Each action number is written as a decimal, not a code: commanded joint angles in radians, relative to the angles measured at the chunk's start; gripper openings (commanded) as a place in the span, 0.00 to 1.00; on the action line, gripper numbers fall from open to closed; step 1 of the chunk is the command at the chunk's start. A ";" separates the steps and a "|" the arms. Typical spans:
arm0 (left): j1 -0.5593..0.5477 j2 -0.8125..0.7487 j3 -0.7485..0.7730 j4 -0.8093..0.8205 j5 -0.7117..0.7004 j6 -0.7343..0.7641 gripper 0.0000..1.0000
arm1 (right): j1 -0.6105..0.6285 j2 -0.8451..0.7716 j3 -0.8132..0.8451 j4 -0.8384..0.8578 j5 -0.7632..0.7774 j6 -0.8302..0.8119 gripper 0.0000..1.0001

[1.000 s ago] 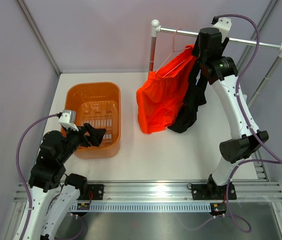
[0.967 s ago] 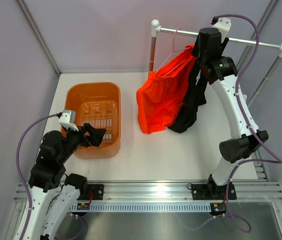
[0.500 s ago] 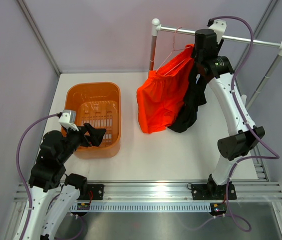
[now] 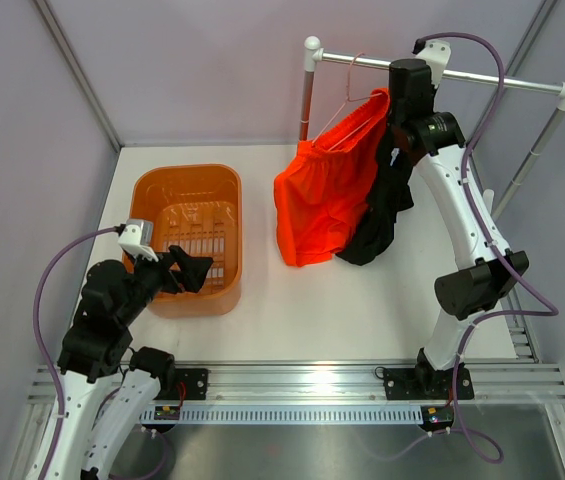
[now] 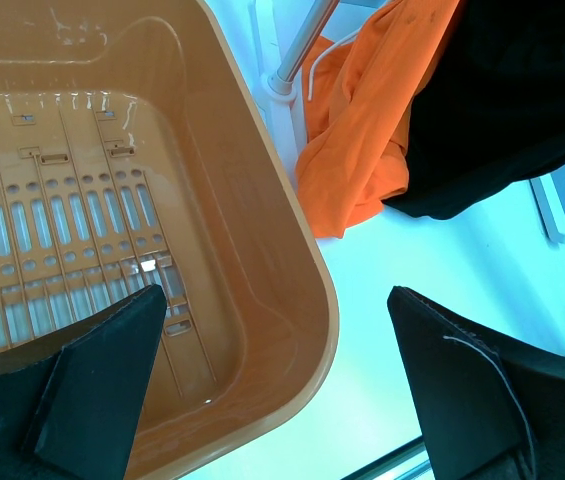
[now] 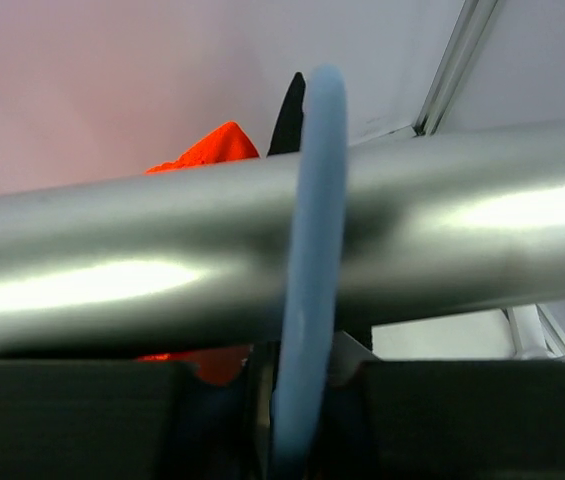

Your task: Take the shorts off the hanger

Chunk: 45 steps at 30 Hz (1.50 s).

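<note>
Where the right gripper [image 6: 280,375] sits: raised to the metal rail [image 6: 112,250], with one finger on each side of the hook of the blue hanger [image 6: 307,250]
grip of the right gripper: the hook stands between the two dark pads with a thin dark strip on each side; whether the pads press on it cannot be told
blue hanger: its hook is looped over the rail and stands upright, crossing the front of the bar in the right wrist view
black shorts [image 4: 382,215]: hang from the rail directly under the right gripper, draped down toward the table [image 4: 342,310] and touching the orange pair along one side
orange shorts [image 4: 322,205]: just left of the black pair, on a thin pink hanger [image 4: 350,80] hooked over the rail to the left of the gripper; the fabric slopes down and left, and whether the hem touches the table is unclear
rail supports: a white-capped post stands at each end, at the back right of the table
left gripper [image 5: 272,370]: jaws spread wide and holding nothing, poised above the near right corner of the basket [image 5: 292,250]
basket: orange plastic with a slotted floor, on the left part of the table, well apart from both pairs of shorts
</note>
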 commanded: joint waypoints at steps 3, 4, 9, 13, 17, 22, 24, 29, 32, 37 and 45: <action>-0.006 0.009 0.000 0.035 0.016 0.017 0.99 | 0.007 -0.011 0.026 0.033 0.059 -0.020 0.01; -0.006 0.007 0.001 0.034 0.015 0.017 0.99 | 0.007 -0.017 0.032 0.030 0.059 -0.026 0.00; -0.007 0.010 0.001 0.034 0.008 0.015 0.99 | 0.007 -0.077 0.066 0.010 0.062 -0.041 0.00; -0.007 0.012 0.001 0.034 0.008 0.015 0.99 | 0.007 -0.127 0.067 -0.004 0.042 -0.041 0.00; -0.007 0.013 0.000 0.034 0.007 0.014 0.99 | 0.007 -0.172 0.067 -0.035 0.010 -0.034 0.00; -0.007 0.017 0.000 0.032 0.005 0.014 0.99 | 0.009 -0.210 0.043 -0.084 -0.049 -0.009 0.00; -0.007 0.017 0.000 0.032 0.007 0.014 0.99 | 0.007 -0.238 0.012 -0.092 -0.069 0.002 0.00; -0.009 0.018 0.000 0.038 0.028 0.018 0.99 | 0.009 -0.322 -0.084 -0.115 -0.151 0.008 0.00; -0.010 0.017 -0.002 0.045 0.056 0.023 0.99 | 0.007 -0.394 -0.150 -0.135 -0.256 0.017 0.00; -0.012 0.023 -0.002 0.071 0.146 0.035 0.99 | 0.009 -0.522 -0.262 -0.179 -0.424 0.039 0.00; -0.047 0.113 0.073 0.130 0.240 -0.002 0.99 | 0.033 -0.715 -0.421 -0.251 -0.636 0.058 0.00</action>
